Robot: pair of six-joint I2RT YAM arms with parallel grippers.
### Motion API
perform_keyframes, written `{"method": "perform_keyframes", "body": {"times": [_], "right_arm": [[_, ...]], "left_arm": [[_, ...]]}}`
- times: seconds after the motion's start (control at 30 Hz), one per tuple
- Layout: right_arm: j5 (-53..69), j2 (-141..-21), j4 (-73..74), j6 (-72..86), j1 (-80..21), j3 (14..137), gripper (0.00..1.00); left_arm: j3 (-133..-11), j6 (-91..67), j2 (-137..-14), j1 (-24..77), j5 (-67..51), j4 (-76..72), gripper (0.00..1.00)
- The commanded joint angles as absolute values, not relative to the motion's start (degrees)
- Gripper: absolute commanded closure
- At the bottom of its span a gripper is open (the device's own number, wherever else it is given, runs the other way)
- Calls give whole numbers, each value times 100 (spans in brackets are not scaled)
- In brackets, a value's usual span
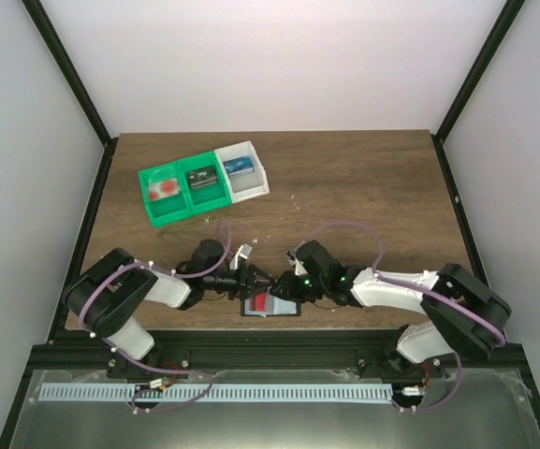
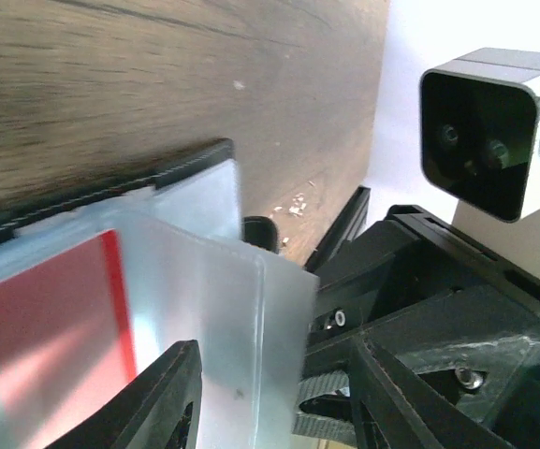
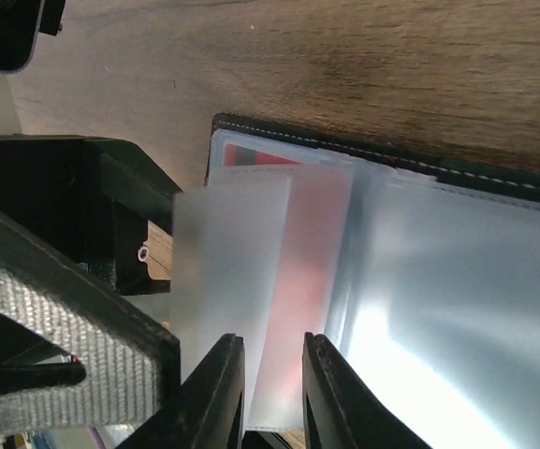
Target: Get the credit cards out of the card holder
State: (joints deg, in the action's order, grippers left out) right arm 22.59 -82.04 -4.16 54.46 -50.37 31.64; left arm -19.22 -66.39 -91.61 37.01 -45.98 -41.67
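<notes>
The card holder (image 1: 271,307) lies open near the table's front edge, black with clear inner sleeves. A red credit card (image 2: 50,309) shows in one sleeve. A pale pinkish card (image 3: 307,271) sits in a raised clear sleeve leaf. My left gripper (image 2: 279,398) is open, and the corner of a clear sleeve (image 2: 241,318) lies between its jaws without being pinched. My right gripper (image 3: 274,388) has its jaws a narrow gap apart, and the pinkish sleeve leaf shows across that gap. Both grippers meet over the holder in the top view, the left gripper (image 1: 254,281) beside the right gripper (image 1: 286,285).
A green-and-white three-compartment tray (image 1: 204,182) stands at the back left with a reddish item, a black item and a blue item in it. Small crumbs (image 1: 293,198) lie on the wood. The table's front edge and a black rail (image 1: 279,351) are just in front of the holder.
</notes>
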Motion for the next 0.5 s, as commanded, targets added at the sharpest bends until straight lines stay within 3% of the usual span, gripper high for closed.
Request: {"method": "perform_keyframes", "body": {"times": [0.0,0.47], "right_arm": [[1938,-7701,-121,5370,-5080,2952,80],[1195,-5711,612,5496,-5080,2258,76]], "left_arm": [[-2238,-6770,-9252,3963,-4625,-4465,54],[-2544,-6956,-9783,4262,-4606,-4904,55]]}}
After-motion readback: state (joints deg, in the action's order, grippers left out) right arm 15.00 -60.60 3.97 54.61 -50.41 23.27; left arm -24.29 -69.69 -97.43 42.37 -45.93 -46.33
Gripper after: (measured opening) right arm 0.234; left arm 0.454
